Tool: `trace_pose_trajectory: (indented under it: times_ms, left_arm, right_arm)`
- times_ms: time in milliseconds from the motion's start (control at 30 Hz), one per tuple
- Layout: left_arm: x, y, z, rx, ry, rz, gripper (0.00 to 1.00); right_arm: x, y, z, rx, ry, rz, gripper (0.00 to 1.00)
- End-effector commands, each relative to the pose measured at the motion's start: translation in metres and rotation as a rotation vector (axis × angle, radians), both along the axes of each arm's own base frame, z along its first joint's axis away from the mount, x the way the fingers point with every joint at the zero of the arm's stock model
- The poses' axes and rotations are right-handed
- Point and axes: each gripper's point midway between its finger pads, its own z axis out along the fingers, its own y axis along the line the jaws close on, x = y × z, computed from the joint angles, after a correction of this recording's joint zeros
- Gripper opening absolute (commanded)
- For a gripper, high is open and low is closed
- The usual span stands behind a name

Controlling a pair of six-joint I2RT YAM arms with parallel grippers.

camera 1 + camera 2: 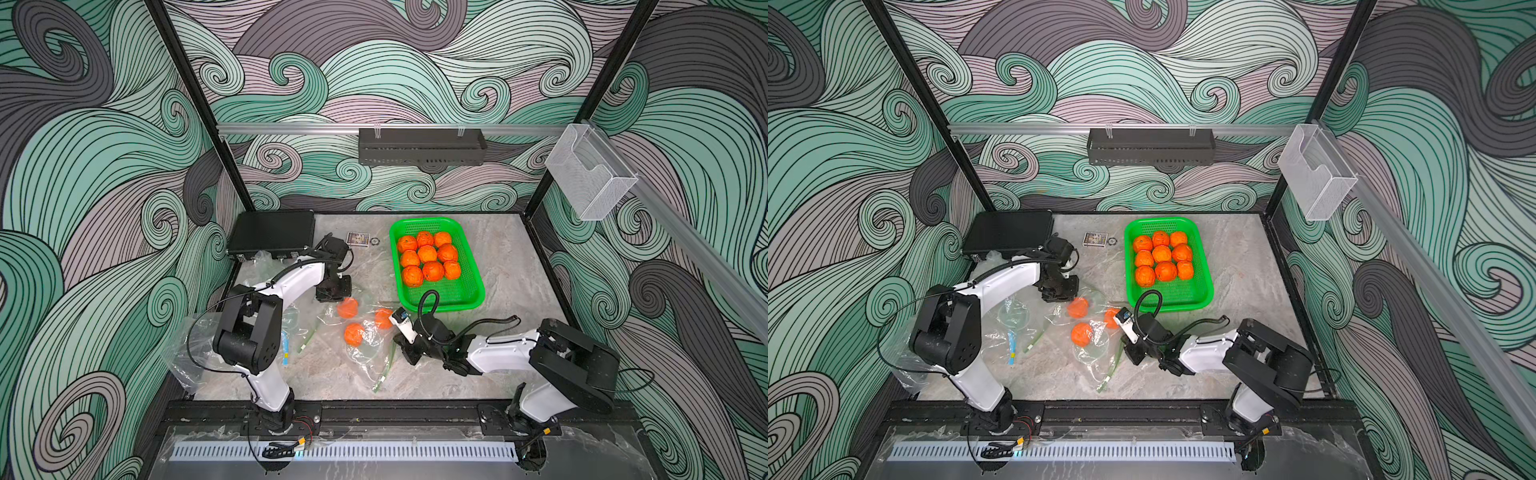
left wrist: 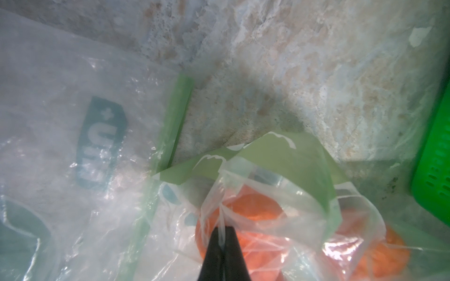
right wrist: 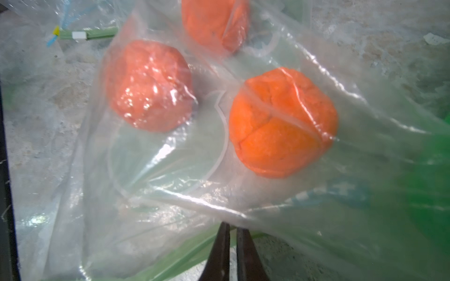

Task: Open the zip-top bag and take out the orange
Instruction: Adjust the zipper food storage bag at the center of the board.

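Three oranges lie in clear zip-top bags with green zip strips mid-table: one orange (image 1: 347,307) (image 1: 1077,307) by my left gripper, one orange (image 1: 354,334) nearer the front, one orange (image 1: 383,319) by my right gripper. My left gripper (image 1: 341,300) (image 2: 222,233) is shut on a fold of clear bag film just above an orange (image 2: 253,219). My right gripper (image 1: 395,340) (image 3: 232,227) is shut, a thin gap showing, on the green-edged rim of a zip-top bag (image 3: 185,170) that holds an orange (image 3: 282,121). I cannot tell whether both grip the same bag.
A green basket (image 1: 451,293) with several oranges stands at the back right, close to my right wrist. A black case (image 1: 272,235) sits at the back left, a small card (image 1: 358,239) beside it. Empty clear bags (image 1: 291,328) lie by the left arm.
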Motion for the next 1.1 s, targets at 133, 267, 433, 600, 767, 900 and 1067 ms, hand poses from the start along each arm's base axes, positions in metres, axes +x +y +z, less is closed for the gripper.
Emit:
trace_pose_trajectory:
  times_ms: [133,267,433,600,767,900,1067]
  left_arm:
    - [-0.024,0.006,-0.012,0.05,0.096,-0.025,0.0]
    - [-0.024,0.006,-0.011,0.053,0.097,-0.028,0.0]
    - [-0.017,0.009,0.013,0.06,0.02,-0.04,0.25]
    - [-0.025,0.006,0.04,-0.005,-0.042,-0.013,0.64]
    - [-0.033,0.012,0.075,-0.039,-0.139,0.024,0.83]
    - [-0.048,-0.006,0.088,-0.175,-0.148,0.019,0.84]
    - [-0.056,-0.021,0.073,-0.234,-0.155,0.03,0.79]
  right_arm:
    - [0.004,0.021,0.024,0.123,-0.01,0.024,0.16]
    - [0.004,0.013,0.021,0.109,-0.018,0.002,0.18]
    - [-0.001,-0.005,0.011,0.083,-0.022,-0.026,0.21]
    - [-0.009,-0.018,-0.001,0.068,-0.005,-0.035,0.22]
    - [-0.009,-0.017,0.004,0.076,-0.018,-0.024,0.23]
    - [-0.01,-0.015,0.004,0.076,-0.015,-0.018,0.23]
    - [-0.009,-0.016,0.004,0.07,-0.02,-0.021,0.24]
